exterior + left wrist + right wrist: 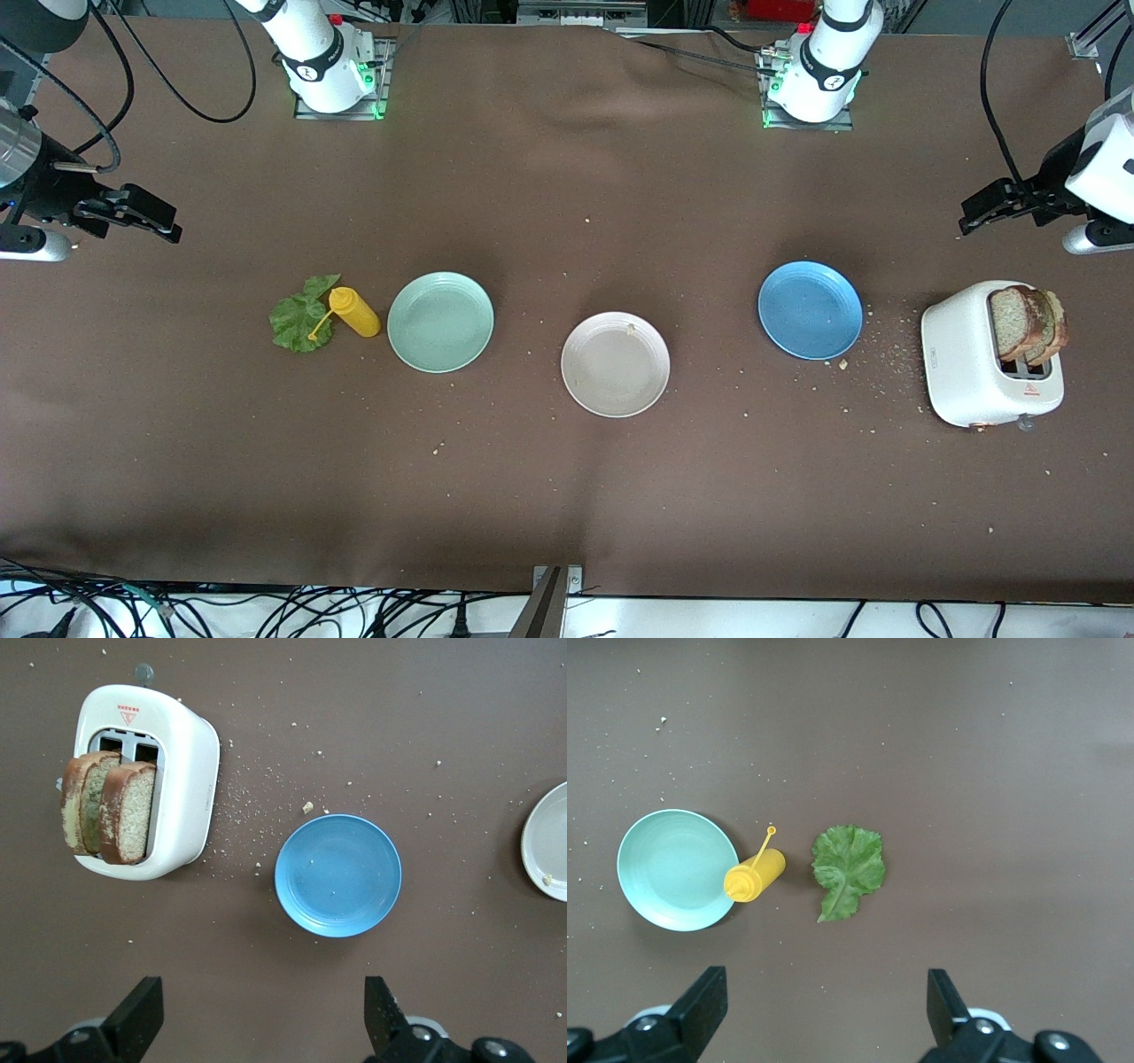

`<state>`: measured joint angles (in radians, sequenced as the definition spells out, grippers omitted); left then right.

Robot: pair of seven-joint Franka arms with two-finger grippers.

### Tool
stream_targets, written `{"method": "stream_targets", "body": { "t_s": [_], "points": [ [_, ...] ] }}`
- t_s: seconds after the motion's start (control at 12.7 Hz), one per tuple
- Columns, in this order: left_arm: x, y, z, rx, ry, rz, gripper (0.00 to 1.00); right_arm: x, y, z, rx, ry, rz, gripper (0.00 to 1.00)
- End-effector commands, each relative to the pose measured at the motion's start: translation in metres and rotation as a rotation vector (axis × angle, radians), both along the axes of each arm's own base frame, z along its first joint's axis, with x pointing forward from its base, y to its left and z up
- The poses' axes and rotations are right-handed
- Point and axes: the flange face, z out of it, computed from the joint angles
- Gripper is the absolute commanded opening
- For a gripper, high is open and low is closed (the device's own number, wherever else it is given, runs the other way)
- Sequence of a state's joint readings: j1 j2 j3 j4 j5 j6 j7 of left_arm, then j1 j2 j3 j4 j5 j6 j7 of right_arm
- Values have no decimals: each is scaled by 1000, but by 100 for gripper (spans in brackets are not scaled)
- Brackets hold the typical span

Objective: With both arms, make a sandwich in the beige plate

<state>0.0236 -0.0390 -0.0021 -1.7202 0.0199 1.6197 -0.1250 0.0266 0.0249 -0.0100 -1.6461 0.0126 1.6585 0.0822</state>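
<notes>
On the worktop the beige plate (615,363) lies bare, bread slices (1028,324) in the toaster (970,368), lettuce leaf (299,317) untouched; left gripper (261,1014) and right gripper (824,1010) hover with jaws spread.

toaster (182,762) | top face: red triangle warning sign above red print, not legible | side: small grey mark, not legible | no other readable text

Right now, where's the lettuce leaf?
Front view: lettuce leaf lies on the table at the right arm's end, near the yellow squeeze bottle beside the mint green plate.
</notes>
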Motion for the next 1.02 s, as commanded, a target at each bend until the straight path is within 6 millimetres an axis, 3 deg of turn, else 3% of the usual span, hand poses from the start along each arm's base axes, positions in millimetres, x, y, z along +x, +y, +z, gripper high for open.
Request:
{"method": "stream_targets", "body": {
  "t_s": [0.0, 0.95],
  "points": [
    [3, -4, 5, -50, -11, -22, 100, -1, -1, 5, -6, -11, -15, 100],
    [3, -5, 4, -63, -10, -23, 100, -2, 0, 5, -6, -5, -10, 100]
  ]
}}
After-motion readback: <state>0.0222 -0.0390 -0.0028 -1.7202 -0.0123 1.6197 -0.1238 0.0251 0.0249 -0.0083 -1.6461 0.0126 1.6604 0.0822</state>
